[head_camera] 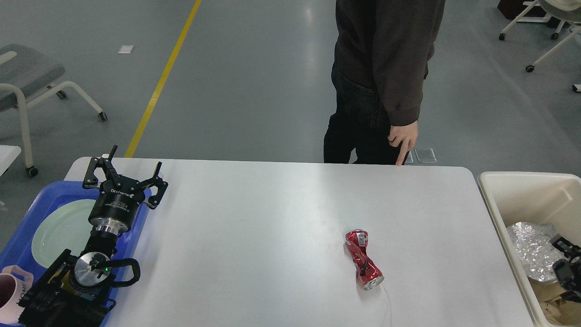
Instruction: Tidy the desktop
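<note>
The white desktop (272, 227) fills the middle of the head view. A crushed red soda can (364, 260) lies on its side right of centre. My left gripper (128, 167) is open and empty, above the far right corner of the blue tray (27, 213) at the desktop's left end. My right gripper (565, 261) is a dark shape at the right edge, inside the cream bin (494, 204), just beside crumpled foil (531, 247). Its fingers cannot be told apart.
The blue tray holds a pale green plate (59, 227) and a pink mug (9, 290). The bin also holds brown paper (551, 299). A person (381, 81) stands at the far edge, one hand (403, 138) just above it. Chairs stand on the floor behind.
</note>
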Available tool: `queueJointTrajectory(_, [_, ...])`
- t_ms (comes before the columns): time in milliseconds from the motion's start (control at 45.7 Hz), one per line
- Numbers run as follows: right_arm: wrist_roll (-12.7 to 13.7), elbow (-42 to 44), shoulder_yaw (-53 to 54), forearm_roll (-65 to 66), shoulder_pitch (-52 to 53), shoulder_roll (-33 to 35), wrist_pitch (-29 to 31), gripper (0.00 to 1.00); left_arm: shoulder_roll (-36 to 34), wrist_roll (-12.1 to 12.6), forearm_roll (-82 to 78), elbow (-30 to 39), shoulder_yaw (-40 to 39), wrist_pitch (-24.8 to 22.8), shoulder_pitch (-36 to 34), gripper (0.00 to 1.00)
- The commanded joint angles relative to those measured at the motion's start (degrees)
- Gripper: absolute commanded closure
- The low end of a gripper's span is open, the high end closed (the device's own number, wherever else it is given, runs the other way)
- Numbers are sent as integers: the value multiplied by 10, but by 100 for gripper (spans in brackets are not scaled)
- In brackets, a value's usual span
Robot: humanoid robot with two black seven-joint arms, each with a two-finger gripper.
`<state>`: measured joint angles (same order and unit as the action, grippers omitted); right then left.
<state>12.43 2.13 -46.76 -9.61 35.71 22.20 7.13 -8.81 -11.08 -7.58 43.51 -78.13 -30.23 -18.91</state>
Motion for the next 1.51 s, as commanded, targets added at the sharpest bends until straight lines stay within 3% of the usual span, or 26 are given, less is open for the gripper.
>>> queueJointTrajectory(0, [2, -51, -27, 26, 90, 27, 112, 0, 0, 0, 0, 0, 0, 0, -1, 1])
queueJointTrajectory(109, [2, -146, -46, 78, 192, 49, 169, 0, 0, 0, -1, 0, 0, 0, 0, 1])
queueJointTrajectory(263, [15, -362, -66, 199, 370, 81, 233, 0, 0, 0, -1, 0, 0, 0, -1, 1])
queueJointTrajectory(460, [29, -585, -144, 213, 593, 59, 326, 0, -1, 0, -1, 0, 0, 0, -1, 1])
queueJointTrajectory(657, [30, -736, -176, 195, 782, 11, 372, 0, -1, 0, -1, 0, 0, 0, -1, 1])
queueJointTrajectory(919, [57, -934, -226, 105, 982, 35, 372, 0, -1, 0, -1, 0, 0, 0, -1, 1])
queueJointTrajectory(1094, [43, -986, -249, 67, 1037, 31, 349, 7, 0, 0, 0, 0, 0, 0, -1, 1])
queueJointTrajectory(1291, [-62, -984, -298, 52, 1048, -8, 313, 7, 0, 0, -1, 0, 0, 0, -1, 1])
queueJointTrajectory(1488, [-57, -973, -296, 54, 1040, -37, 294, 6, -1, 0, -1, 0, 0, 0, -1, 1])
